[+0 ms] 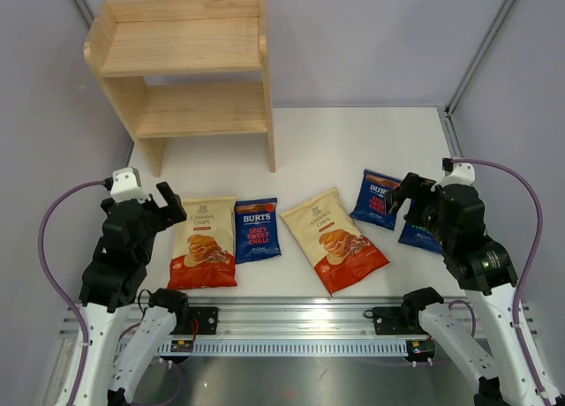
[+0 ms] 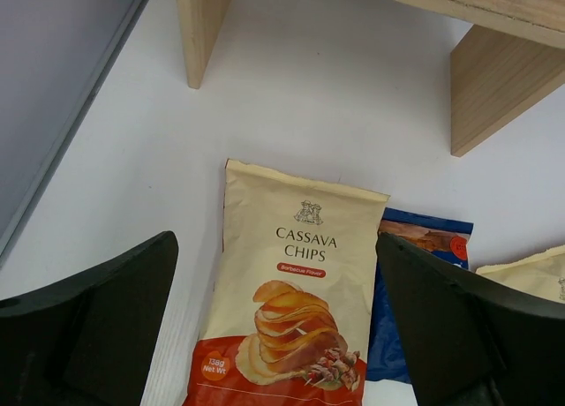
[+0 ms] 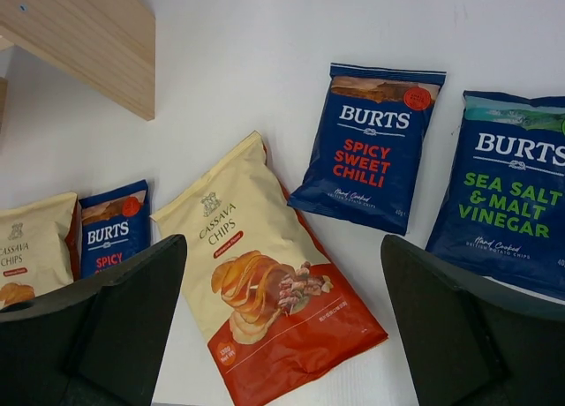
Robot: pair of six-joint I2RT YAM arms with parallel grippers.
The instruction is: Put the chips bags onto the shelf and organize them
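Five chips bags lie flat on the white table. From the left: a cream bag (image 1: 203, 243), a dark blue BURTS bag (image 1: 257, 229), a tilted cream bag (image 1: 334, 238), a blue BURTS bag (image 1: 375, 197) and a green-topped BURTS bag (image 1: 417, 238), partly hidden behind my right gripper (image 1: 410, 194). The wooden shelf (image 1: 177, 71) stands at the far left, both tiers bare. My left gripper (image 2: 275, 238) is open and empty, hovering over the left cream bag (image 2: 296, 309). My right gripper (image 3: 282, 241) is open and empty over the tilted cream bag (image 3: 265, 282), with the green-topped bag (image 3: 512, 194) to its right.
Grey walls close in the table on the left, back and right. The shelf's legs (image 2: 205, 26) stand just beyond the left cream bag. A metal rail (image 1: 300, 318) with the arm bases runs along the near edge.
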